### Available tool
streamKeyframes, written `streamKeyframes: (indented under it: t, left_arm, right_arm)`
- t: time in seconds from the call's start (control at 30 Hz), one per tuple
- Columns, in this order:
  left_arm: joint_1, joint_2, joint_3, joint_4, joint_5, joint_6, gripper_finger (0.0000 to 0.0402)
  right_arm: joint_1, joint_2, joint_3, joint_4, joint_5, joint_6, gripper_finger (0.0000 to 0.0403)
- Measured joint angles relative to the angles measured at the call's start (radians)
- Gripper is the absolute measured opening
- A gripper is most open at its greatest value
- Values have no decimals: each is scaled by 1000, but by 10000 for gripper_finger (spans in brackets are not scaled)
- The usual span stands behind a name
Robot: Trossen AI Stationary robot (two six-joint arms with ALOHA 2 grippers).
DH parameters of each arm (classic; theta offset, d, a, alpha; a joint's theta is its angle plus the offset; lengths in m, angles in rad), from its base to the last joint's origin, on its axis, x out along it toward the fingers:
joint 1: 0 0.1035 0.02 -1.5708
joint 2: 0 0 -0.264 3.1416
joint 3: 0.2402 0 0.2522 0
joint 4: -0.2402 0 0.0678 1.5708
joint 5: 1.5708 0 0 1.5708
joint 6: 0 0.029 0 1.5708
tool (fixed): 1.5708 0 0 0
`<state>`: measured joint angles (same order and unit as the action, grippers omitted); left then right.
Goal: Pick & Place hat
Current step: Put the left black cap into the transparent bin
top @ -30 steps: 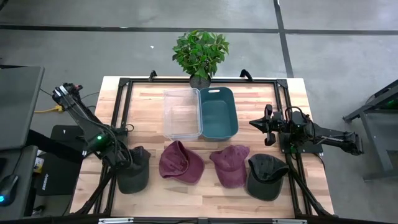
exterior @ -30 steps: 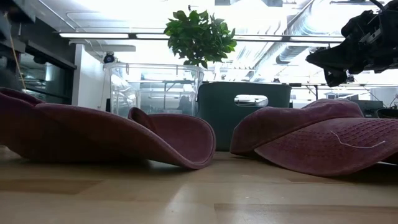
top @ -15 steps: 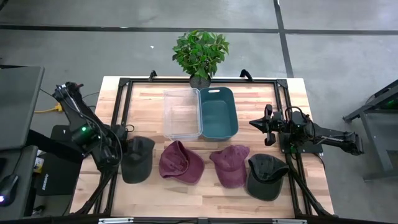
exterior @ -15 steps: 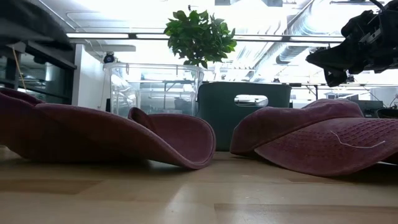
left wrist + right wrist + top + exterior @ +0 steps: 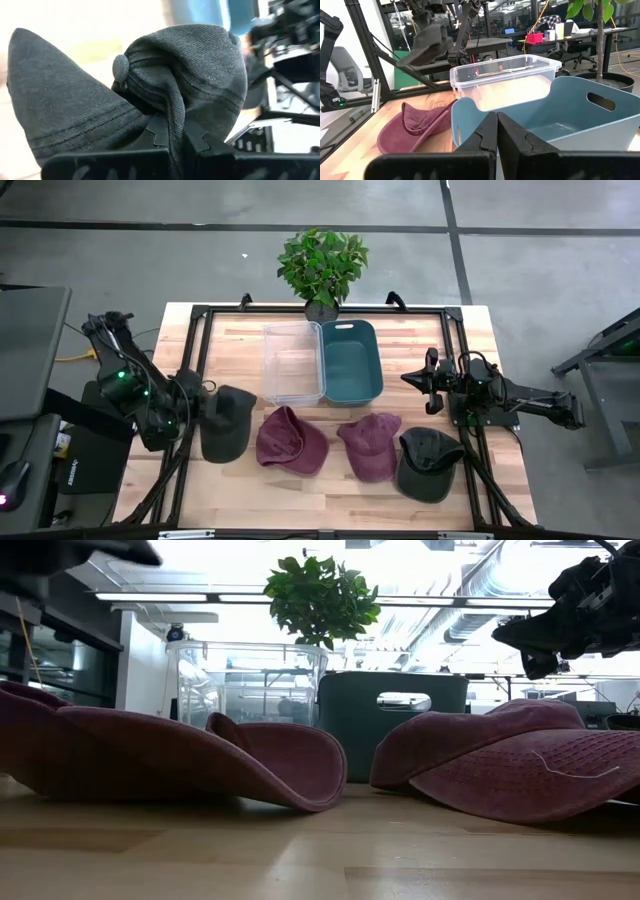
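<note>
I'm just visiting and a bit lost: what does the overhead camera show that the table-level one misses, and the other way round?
Only the overhead view shows the left pincer shut on the dark cap, and another dark cap lying on the table. Only the table-level view shows the room's ceiling lights. Both show two maroon caps, the clear bin, the teal bin, the plant and the shut right pincer.

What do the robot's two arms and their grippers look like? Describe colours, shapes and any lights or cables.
Both arms are black and slim-jointed. The left gripper has flat fingers with toothed inner edges; the right gripper has the same. Green lights glow on the left arm, and thin cables trail from it.
</note>
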<state>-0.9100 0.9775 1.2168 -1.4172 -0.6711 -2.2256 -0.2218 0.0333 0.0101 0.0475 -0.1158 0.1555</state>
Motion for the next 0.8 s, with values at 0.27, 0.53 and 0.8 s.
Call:
streamKeyframes:
  t: [0.27, 0.53, 0.8]
  left_arm:
    - [0, 2, 34, 3, -200, 31, 0]
    - [9, 2, 34, 7, -326, 22, 0]
    - [210, 8, 34, 92, -268, 109, 0]
  right_arm:
    - [0, 0, 0, 0, 0, 0, 0]
    - [0, 0, 0, 0, 0, 0, 0]
    - [0, 0, 0, 0, 0, 0, 0]
